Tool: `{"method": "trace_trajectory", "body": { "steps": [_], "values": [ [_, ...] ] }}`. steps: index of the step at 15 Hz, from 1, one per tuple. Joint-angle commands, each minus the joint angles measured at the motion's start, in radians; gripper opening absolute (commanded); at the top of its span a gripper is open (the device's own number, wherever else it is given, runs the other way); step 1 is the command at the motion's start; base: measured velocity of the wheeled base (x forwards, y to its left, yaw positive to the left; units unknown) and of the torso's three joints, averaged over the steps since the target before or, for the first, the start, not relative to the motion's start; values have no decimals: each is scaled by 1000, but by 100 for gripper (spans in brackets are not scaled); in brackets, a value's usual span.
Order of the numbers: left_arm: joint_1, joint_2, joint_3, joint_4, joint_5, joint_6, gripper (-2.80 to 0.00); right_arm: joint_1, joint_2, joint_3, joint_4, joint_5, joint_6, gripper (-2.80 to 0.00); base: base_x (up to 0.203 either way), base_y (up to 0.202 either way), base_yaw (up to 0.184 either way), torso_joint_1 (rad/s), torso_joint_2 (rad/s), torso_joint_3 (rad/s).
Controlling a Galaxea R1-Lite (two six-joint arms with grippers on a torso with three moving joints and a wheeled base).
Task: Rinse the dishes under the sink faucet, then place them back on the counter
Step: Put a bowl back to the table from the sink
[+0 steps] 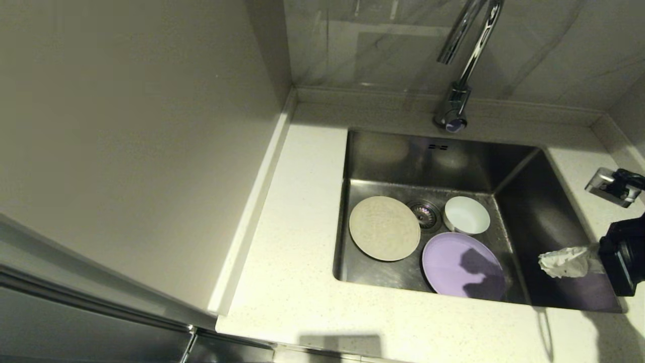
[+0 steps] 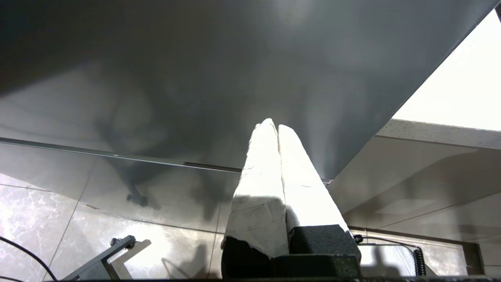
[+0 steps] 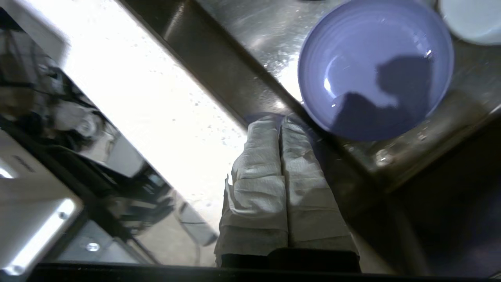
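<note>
Speckled counter (image 1: 297, 262) round the sink (image 1: 549, 222); right gripper (image 1: 546, 263) hung over its right side, jaws shut, empty. Only the left wrist view caught the left gripper (image 2: 273, 127), closed too.

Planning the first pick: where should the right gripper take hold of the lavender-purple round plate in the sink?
Probably the raised rim of the lavender-purple round plate on its right edge, nearest the right gripper, coming from above. It lies flat on the steel sink floor, so only the rim offers a pinch.

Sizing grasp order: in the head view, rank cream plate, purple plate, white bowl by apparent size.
1. Purple plate and cream plate: look about alike. The purple one looks slightly wider but lies nearer the camera, so no ranking.
2. White bowl: clearly smallest.
</note>
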Motion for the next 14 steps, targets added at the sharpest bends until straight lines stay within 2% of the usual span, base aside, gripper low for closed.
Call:
{"method": "trace_trajectory", "body": {
  "steps": [1, 3, 7, 8, 12, 14],
  "values": [
    [0, -5, 0, 0, 0, 0, -280, 5, 61, -14, -26, 0, -56, -280, 0, 0, 0, 0, 0, 0],
    [0, -3, 0, 0, 0, 0, -280, 35, 154, -28, -74, -39, -116, -280, 0, 0, 0, 0, 0, 0],
    [0, -3, 0, 0, 0, 1, -280, 104, 314, -120, -95, -173, -250, -280, 0, 0, 0, 0, 0, 0],
    [0, -3, 0, 0, 0, 0, -280, 114, 341, -147, -96, -177, -266, 0, 0, 0, 0, 0, 0, 0],
    [0, -3, 0, 0, 0, 0, -280, 129, 461, -223, -131, -174, -282, 0, 0, 0, 0, 0, 0, 0],
    [-1, -3, 0, 0, 0, 0, -280, 132, 531, -228, -301, -176, -287, 0, 0, 0, 0, 0, 0, 0]
  ]
}}
